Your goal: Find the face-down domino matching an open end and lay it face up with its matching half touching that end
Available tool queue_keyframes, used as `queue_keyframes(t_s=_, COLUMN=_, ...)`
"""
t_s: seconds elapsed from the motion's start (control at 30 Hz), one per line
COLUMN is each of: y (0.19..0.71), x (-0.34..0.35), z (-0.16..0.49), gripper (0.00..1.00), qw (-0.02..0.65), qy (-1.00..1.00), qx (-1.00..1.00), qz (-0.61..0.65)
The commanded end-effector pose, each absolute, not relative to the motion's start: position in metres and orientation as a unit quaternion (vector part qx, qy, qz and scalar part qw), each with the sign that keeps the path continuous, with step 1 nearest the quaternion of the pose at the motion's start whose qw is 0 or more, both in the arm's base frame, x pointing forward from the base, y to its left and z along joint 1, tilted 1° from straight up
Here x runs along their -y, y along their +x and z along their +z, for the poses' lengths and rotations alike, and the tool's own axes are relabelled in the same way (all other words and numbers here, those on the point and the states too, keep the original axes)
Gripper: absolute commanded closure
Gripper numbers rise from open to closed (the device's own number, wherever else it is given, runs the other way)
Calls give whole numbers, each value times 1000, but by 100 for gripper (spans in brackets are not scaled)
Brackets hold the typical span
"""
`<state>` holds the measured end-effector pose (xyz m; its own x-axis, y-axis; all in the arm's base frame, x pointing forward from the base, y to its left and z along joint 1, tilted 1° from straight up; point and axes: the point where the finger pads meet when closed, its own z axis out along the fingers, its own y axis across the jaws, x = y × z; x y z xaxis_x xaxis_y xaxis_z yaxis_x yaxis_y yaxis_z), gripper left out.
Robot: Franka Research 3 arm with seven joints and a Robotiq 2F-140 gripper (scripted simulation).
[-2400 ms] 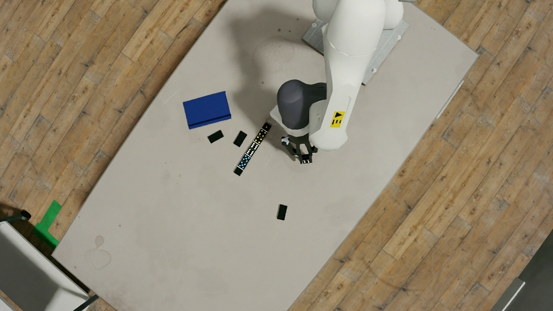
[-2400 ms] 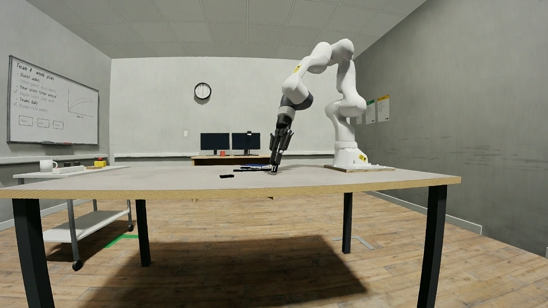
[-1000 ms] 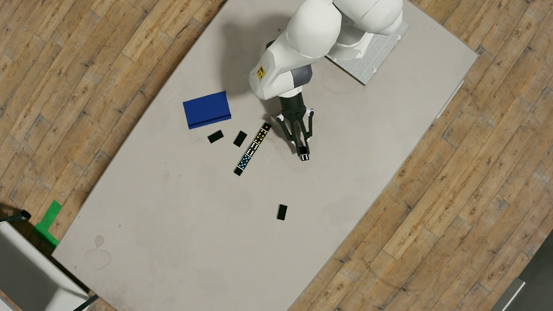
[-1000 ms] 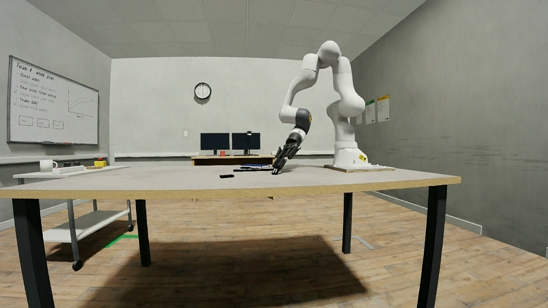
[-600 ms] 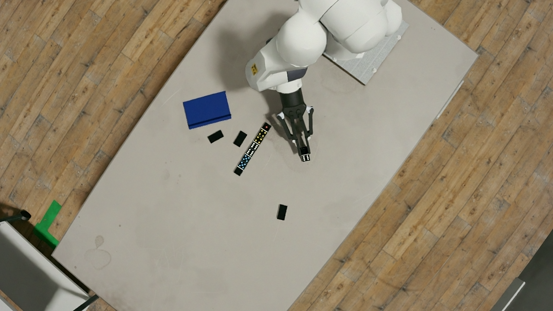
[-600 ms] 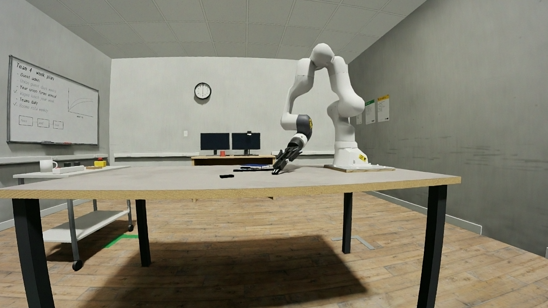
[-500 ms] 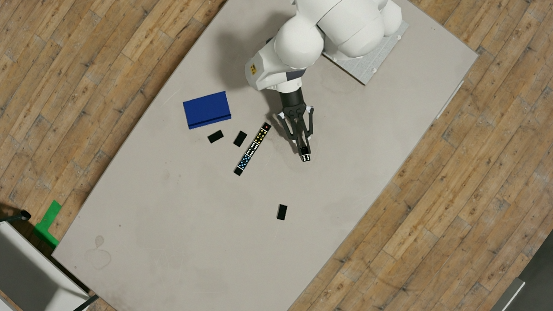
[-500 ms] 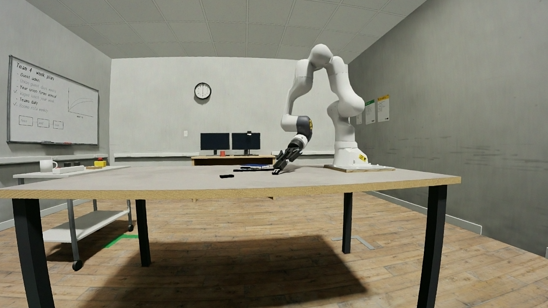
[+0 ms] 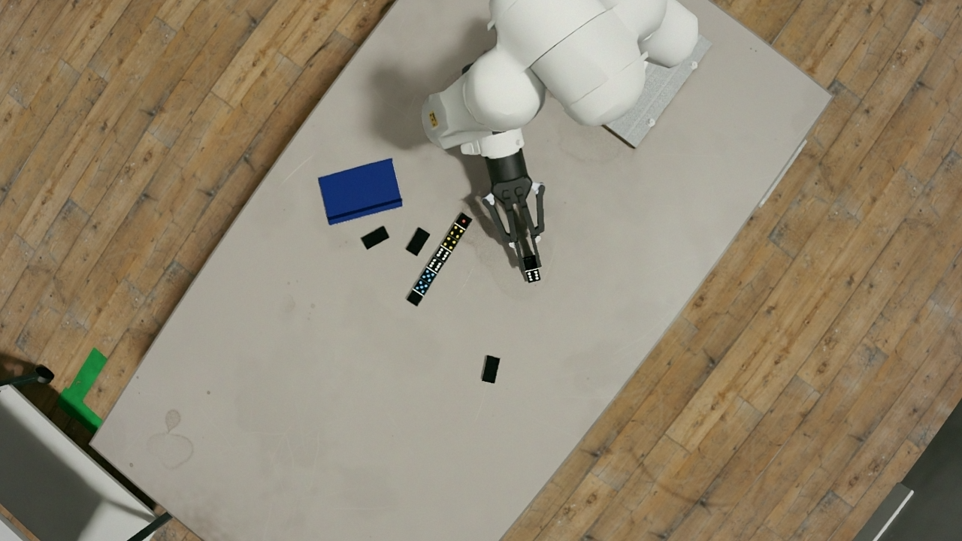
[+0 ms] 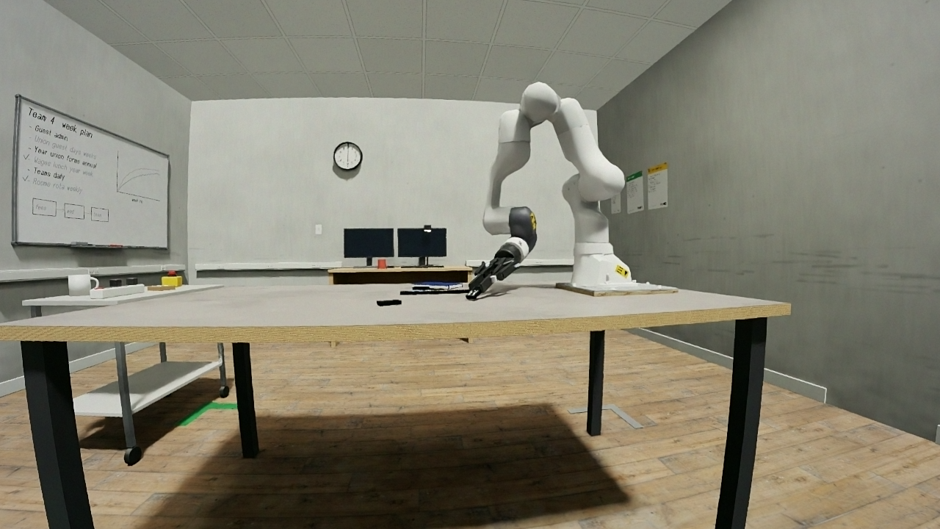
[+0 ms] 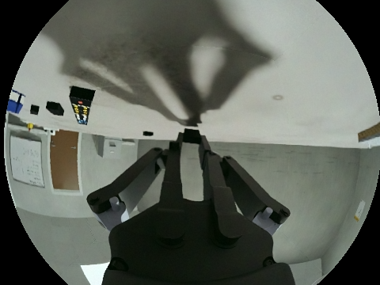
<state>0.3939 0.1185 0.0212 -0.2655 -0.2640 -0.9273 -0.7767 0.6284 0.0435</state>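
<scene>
The line of dominoes lies diagonally near the table's middle. Two dominoes lie beside it, between it and the book. On the line's other side the gripper pinches a domino, tilted low over the tabletop. Another domino lies well apart, toward the near long edge; the arm's base plate sits about midway along one short end.

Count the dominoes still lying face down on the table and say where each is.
3. Two lie between the blue box and the line: one, another. The third lies alone, toward the table's near edge. None seems hidden.
</scene>
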Motion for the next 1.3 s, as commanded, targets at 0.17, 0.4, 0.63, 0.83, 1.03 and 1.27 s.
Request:
queue_keyframes(t_s=0.17, y=397, x=-122, z=26, gripper=77, qw=524, qy=-354, qx=-730, qz=260)
queue_keyframes(t_s=0.4, y=396, x=-122, z=25, gripper=77, qw=530, qy=-352, qx=-725, qz=263)
queue_keyframes(t_s=0.63, y=396, x=-122, z=25, gripper=77, qw=533, qy=-351, qx=-723, qz=264)
queue_keyframes(t_s=0.83, y=396, x=-121, z=24, gripper=77, qw=536, qy=-350, qx=-721, qz=266)
queue_keyframes(t_s=1.03, y=396, x=-121, z=24, gripper=77, qw=537, qy=-350, qx=-720, qz=266)
queue_keyframes(t_s=1.27, y=396, x=-121, z=24, gripper=77, qw=538, qy=-349, qx=-720, qz=266)
